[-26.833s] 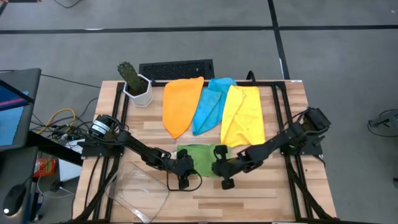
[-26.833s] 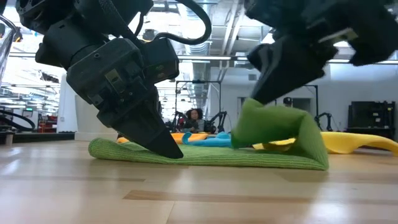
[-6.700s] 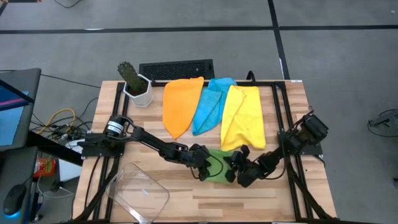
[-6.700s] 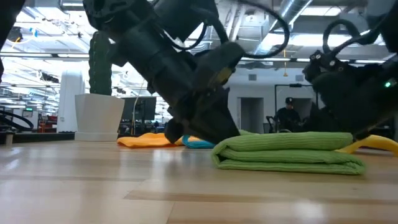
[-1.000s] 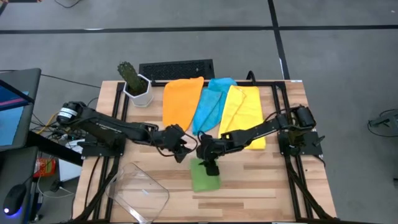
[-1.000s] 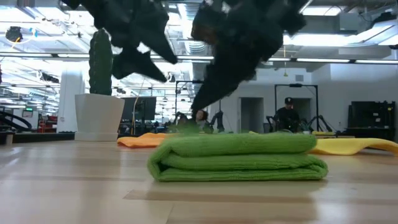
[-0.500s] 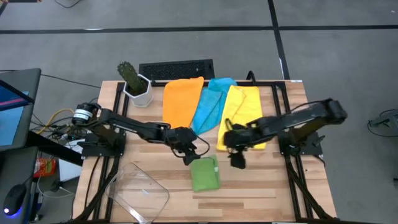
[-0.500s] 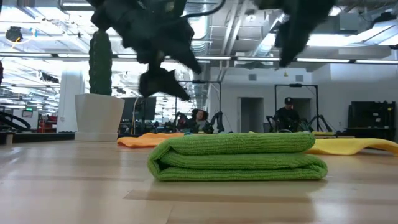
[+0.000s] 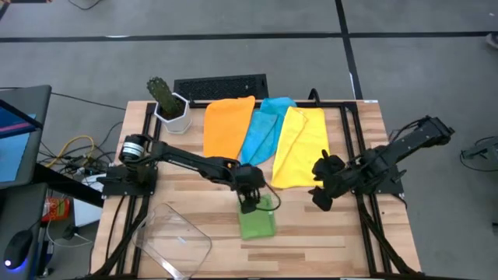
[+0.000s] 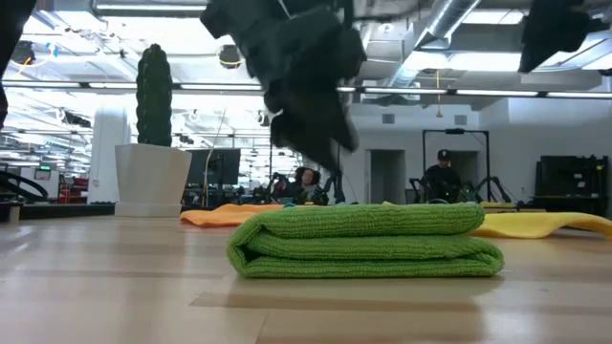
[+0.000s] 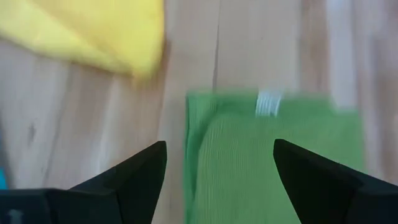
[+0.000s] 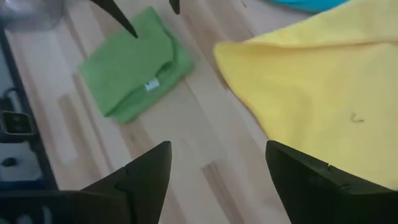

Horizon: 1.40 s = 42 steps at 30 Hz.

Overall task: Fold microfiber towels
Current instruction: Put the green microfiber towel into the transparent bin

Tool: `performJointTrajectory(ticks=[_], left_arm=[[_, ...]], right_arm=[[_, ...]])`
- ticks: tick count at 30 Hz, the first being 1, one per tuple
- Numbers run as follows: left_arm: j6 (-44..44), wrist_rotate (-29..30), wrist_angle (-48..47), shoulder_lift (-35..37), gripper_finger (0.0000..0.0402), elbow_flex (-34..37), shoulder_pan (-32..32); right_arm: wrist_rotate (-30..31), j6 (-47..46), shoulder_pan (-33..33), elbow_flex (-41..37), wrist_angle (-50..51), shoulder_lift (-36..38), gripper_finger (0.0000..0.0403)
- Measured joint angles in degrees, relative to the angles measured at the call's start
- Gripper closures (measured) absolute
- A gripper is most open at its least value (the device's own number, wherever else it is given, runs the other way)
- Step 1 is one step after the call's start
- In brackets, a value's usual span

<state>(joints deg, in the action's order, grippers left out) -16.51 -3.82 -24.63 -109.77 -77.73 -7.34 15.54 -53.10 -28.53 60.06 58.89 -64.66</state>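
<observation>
While one cloth is finished, three are not. The green microfiber towel (image 9: 257, 221) lies folded into a compact, layered rectangle on the near middle of the wooden slatted table (image 9: 366, 241), its small white label showing on top in both wrist views, and in the low view it sits flat with neat stacked edges. The left gripper (image 9: 249, 200) hangs just above the towel's far edge, its two dark fingers spread wide with nothing between them — the left wrist view looks straight down past them at the green cloth. The right gripper (image 9: 324, 189) is off to the right side, beside the near corner of the soft yellow microfiber towel (image 9: 303, 147), its fingers likewise parted and empty; its wrist view takes in the yellow cloth close by and the green one farther off. Behind, the orange microfiber towel (image 9: 226, 131), the light blue microfiber towel (image 9: 262, 129) and the yellow one lie side by side across the far half of the table, loose, overlapping at their edges and none yet squared. So roughly a quarter of the job appears done (one of four), with three towels left to fold. A green cactus in a white pot (image 9: 169, 103) stands at the far left corner, and a clear plastic tray (image 9: 173, 241) rests at the near left, apart from all the cloths.
</observation>
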Motion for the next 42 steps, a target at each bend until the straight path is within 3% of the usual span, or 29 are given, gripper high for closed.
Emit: performJointTrajectory(ticks=[8,12,20,27,36,42], left_arm=[[2.6,-0.8,-3.0,-5.3,0.0113,-1.7,-0.8],[4.2,3.8,-2.7,-7.2,0.0113,-1.9,-1.7],[5.2,4.2,-3.3,-12.1,0.0131,-2.6,-3.7],[3.6,3.3,-3.6,-12.9,0.0214,-3.5,-4.0],[0.0,-2.2,-2.1,-13.1,0.0383,-3.5,-3.4],[-4.4,-2.9,-6.8,-9.6,0.0396,-4.3,-2.8]], right_arm=[[1.6,-3.2,-4.2,0.0,1.0,-1.5,0.0117],[2.9,-4.0,-5.8,0.0,0.8,-2.3,0.0117],[3.1,-6.8,-7.4,0.1,0.8,-2.8,0.0117],[4.4,-7.5,-9.1,0.1,0.9,-2.7,0.0117],[4.4,-8.5,-9.1,0.1,1.1,-2.7,0.0117],[4.4,-9.2,-9.3,0.1,3.2,-2.7,0.0117]])
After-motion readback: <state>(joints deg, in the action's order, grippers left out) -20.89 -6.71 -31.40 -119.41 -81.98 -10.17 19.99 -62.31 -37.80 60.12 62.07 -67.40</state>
